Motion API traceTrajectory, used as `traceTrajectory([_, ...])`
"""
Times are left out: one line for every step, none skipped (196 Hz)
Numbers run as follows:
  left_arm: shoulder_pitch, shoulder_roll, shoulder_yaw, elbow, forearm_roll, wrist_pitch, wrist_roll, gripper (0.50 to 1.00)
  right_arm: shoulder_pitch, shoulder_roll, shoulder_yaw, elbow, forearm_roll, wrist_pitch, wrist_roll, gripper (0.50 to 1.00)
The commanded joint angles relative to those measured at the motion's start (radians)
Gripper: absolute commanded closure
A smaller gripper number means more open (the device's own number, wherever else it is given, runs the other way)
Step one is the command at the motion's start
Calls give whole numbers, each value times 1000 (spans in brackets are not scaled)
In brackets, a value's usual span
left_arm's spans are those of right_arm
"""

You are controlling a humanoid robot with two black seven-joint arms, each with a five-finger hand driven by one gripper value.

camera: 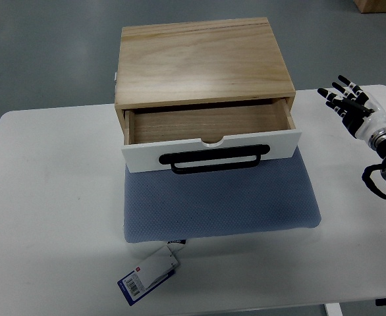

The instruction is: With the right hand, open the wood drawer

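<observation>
Pale wood makes up the small cabinet (203,59) sitting at the middle of the white bench (48,197), with its near part on a blue-grey padded mat (246,204). The wood drawer (206,122) stands partly out toward the robot. Its bare floor shows and nothing can be seen inside, and its white front (282,145) hangs over the mat's far edge. A black bar handle (213,158) runs across that front, its long axis lying left to right and slightly tilted, lower at the left.

The right hand (352,105) is at the bench's right edge, well apart from the drawer and clear of the cabinet's right side. Its fingers are stretched out straight and a little fanned, pointing up and left in the picture, and they hold nothing. No left arm shows, so the right hand is the only one placed to act.

What the next move depends on is plain. The handle lies to the left of the hand and nearer the robot — so reaching it means a sweep inward across the bench and a rise in front of the white panel. The pull then runs straight toward the robot, at right angles to the bar. As things lie, the drawer looks only partly open, with much travel left. A paper tag (147,273) trails from the mat's near left corner, out of the way.
</observation>
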Motion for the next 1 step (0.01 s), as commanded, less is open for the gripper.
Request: traceTrajectory([0,0,0,0,1,0,0,500,-4,7,1,-1,0,1,3,568])
